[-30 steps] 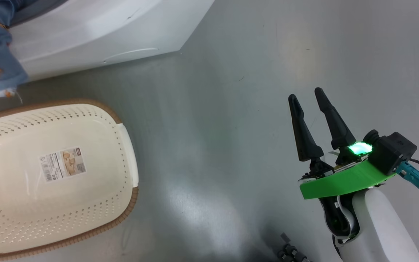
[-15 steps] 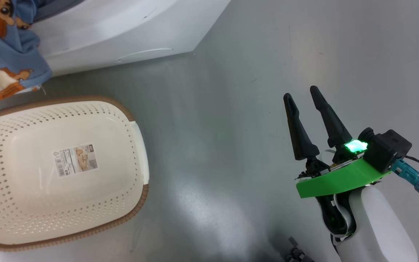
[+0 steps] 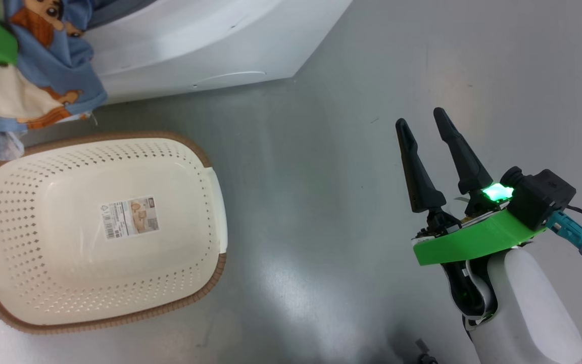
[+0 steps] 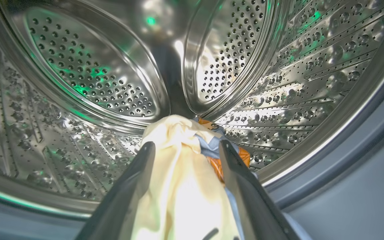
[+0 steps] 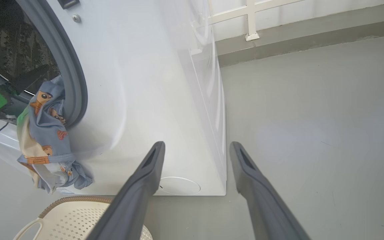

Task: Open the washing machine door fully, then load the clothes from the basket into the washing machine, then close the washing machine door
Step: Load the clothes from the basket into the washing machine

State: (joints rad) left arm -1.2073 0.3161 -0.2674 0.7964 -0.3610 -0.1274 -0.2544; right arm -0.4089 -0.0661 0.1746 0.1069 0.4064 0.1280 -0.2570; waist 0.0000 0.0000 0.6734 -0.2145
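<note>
Clothes (image 4: 178,186) lie loose within the released left claw (image 4: 187,143), inside the drum (image 4: 95,66); right claw (image 3: 421,116) open, well apart from them

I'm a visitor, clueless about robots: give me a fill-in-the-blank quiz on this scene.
1. The basket is ____ of clothes.
2. The clothes draped over the washing machine's opening carry a print of little ____.
3. The left pincer points into the machine's steel ____.
4. The right pincer is open above the grey ____.
Missing words: empty; bears; drum; floor.
</note>
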